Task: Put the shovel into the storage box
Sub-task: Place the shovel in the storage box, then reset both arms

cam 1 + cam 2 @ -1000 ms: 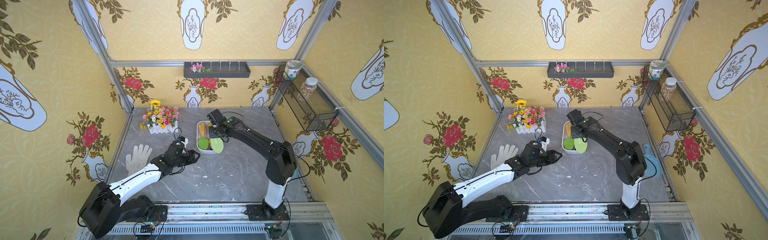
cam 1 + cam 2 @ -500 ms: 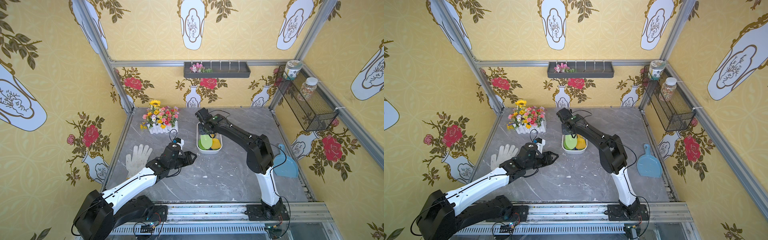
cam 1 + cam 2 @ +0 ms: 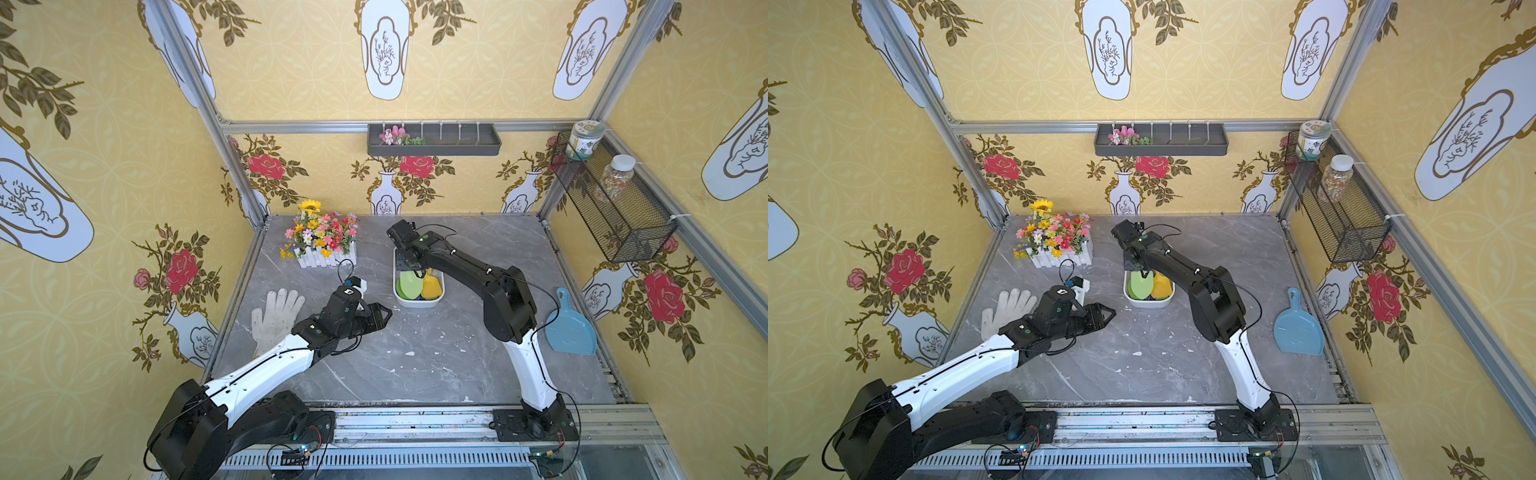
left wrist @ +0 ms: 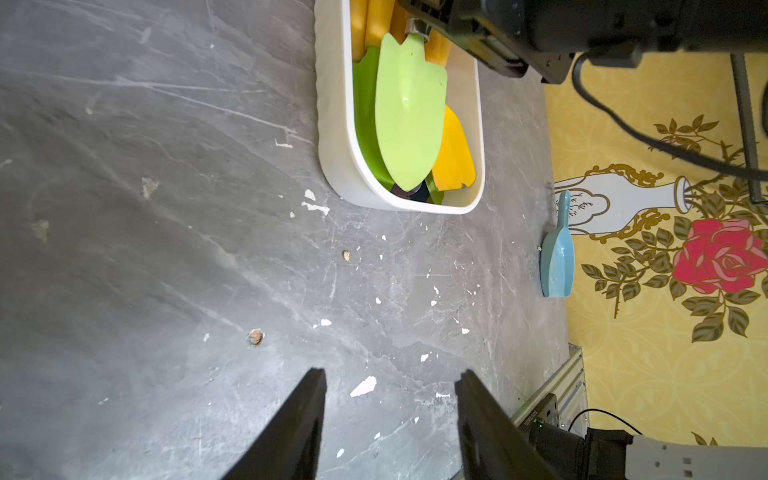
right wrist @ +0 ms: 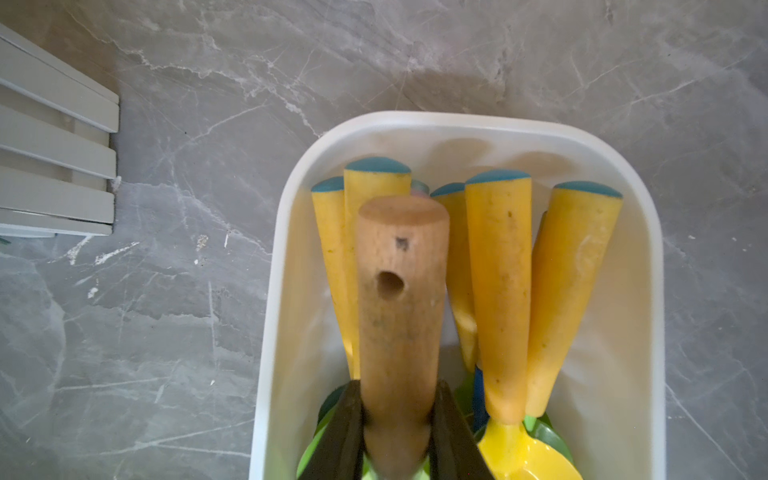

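Observation:
The shovel [image 5: 399,299] has a wooden handle and a light green blade [image 4: 409,112]. My right gripper [image 5: 398,384] is shut on the handle near the blade. The blade [image 3: 410,284] lies inside the white storage box [image 3: 417,304], on top of several yellow-handled shovels [image 5: 500,291]; the handle points toward the box's far end. Both top views show the box [image 3: 1148,303] at the table's middle. My left gripper [image 4: 390,371] hovers open and empty over bare table, a little to the front left of the box [image 4: 332,137], also seen in both top views [image 3: 386,313].
A white glove [image 3: 276,318] lies left of my left arm. A flower planter [image 3: 322,243] stands at the back left, and a blue dustpan [image 3: 571,328] lies by the right wall. A dark grey tray [image 3: 434,141] and a wire basket [image 3: 615,208] hang on the walls.
My right arm has swung the shovel leftward over the box and lowered it, uncovering the dustpan. The green blade now lies along the box's left side. My left arm barely moved.

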{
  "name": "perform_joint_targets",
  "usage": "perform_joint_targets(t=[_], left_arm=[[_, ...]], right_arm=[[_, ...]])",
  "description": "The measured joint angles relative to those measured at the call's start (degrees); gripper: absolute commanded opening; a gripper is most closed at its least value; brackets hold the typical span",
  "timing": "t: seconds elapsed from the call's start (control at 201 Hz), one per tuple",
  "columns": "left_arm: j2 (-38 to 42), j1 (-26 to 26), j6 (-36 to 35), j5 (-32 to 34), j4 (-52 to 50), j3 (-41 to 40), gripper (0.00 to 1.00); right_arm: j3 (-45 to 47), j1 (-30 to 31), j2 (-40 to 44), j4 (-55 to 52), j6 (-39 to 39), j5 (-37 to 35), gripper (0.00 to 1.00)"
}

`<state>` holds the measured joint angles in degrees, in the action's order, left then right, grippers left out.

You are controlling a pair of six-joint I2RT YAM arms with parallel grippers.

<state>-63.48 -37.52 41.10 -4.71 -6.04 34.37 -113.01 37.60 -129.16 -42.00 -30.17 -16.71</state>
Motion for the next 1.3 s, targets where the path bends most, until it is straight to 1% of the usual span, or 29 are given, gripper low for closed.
perform_joint_targets(t=[0.055, 0.135, 0.219, 0.304, 0.478, 0.543, 0.573, 0.588, 0.628, 0.683, 0.727, 0.767, 0.837, 0.842, 0.847, 0.857, 0.862, 0.892, 0.992, 1.126, 1.296], left_arm=[[0.0, 0.0, 0.0, 0.0, 0.0, 0.0, 0.55], [0.0, 0.0, 0.0, 0.0, 0.0, -0.2, 0.55], [0.0, 0.0, 0.0, 0.0, 0.0, -0.2, 0.55], [0.0, 0.0, 0.0, 0.0, 0.1, -0.2, 0.55], [-0.4, 0.1, 0.0, 0.0, 0.2, -0.2, 0.55], [-0.4, 0.1, 0.0, 0.0, 0.3, -0.2, 0.56], [-0.4, 0.1, 0.3, 0.0, 0.3, -0.2, 0.60], [-0.4, 0.1, 0.6, 0.0, 0.3, -0.2, 0.69], [-0.4, 0.1, 0.9, 0.0, 0.3, -0.2, 0.79], [-0.4, 0.1, 1.1, 0.2, 0.3, -0.2, 0.87], [-0.4, 0.1, 1.6, 0.4, 0.2, -0.2, 0.99], [-0.5, 0.2, 1.4, 0.5, 0.1, 0.0, 1.00], [-0.8, 0.4, 1.8, 0.6, 0.2, 0.4, 1.00], [-0.8, 0.4, 1.8, 0.6, 0.2, 0.4, 1.00], [-0.8, 0.4, 1.8, 0.7, 0.2, 0.5, 1.00], [-0.9, 0.4, 1.8, 0.8, 0.2, 0.5, 1.00], [-0.9, 0.4, 1.8, 0.9, 0.2, 0.6, 1.00], [-1.1, 0.5, 1.8, 1.2, 0.0, 0.8, 1.00], [-1.6, 0.8, 1.5, 2.1, -0.1, 1.8, 1.00], [-2.1, 1.6, 0.9, 5.3, -1.3, 4.0, 1.00], [-3.2, 5.7, -1.2, 9.4, -4.1, 7.1, 1.00]], right_arm=[[0.0, 0.0, -0.1, 0.0, -0.1, 0.1, 0.25], [0.0, 0.1, -0.3, 0.0, -0.3, 0.2, 0.36], [0.0, 0.2, -0.3, 0.0, -0.9, 0.2, 0.43], [0.4, 0.2, 0.0, 0.0, -1.0, 0.3, 0.45], [2.8, 0.2, 2.3, 0.0, -1.1, 0.2, 0.45], [4.2, 0.3, 3.9, 0.1, -1.2, 0.2, 0.49], [5.1, 0.3, 4.9, 0.1, -1.2, 0.2, 0.52], [5.5, 0.3, 5.2, 0.1, -1.2, 0.2, 0.53], [6.9, 0.3, 6.7, 0.4, -1.2, 0.2, 0.56], [9.2, 0.3, 8.6, 1.1, -1.0, 0.2, 0.61], [11.5, 0.3, 10.5, 1.8, -1.0, 0.3, 0.64], [13.5, 0.3, 12.1, 2.3, -1.0, 0.3, 0.65], [17.2, 0.2, 15.0, 3.2, -0.8, 0.6, 0.71], [17.5, 0.2, 15.2, 3.3, -0.8, 0.6, 0.73], [17.7, 0.2, 15.4, 3.4, -0.8, 0.7, 0.82], [18.3, 0.2, 15.8, 3.4, -0.8, 0.8, 0.96], [18.8, 0.2, 16.2, 3.5, -0.8, 0.8, 0.99], [20.4, 0.1, 17.5, 3.9, -0.6, 1.2, 0.97], [25.4, -0.4, 21.8, 5.7, 0.8, 2.1, 0.97], [31.7, -1.7, 27.8, 7.7, 1.0, 3.5, 0.97], [39.8, -5.6, 35.2, 10.3, 1.9, 5.4, 0.97]])
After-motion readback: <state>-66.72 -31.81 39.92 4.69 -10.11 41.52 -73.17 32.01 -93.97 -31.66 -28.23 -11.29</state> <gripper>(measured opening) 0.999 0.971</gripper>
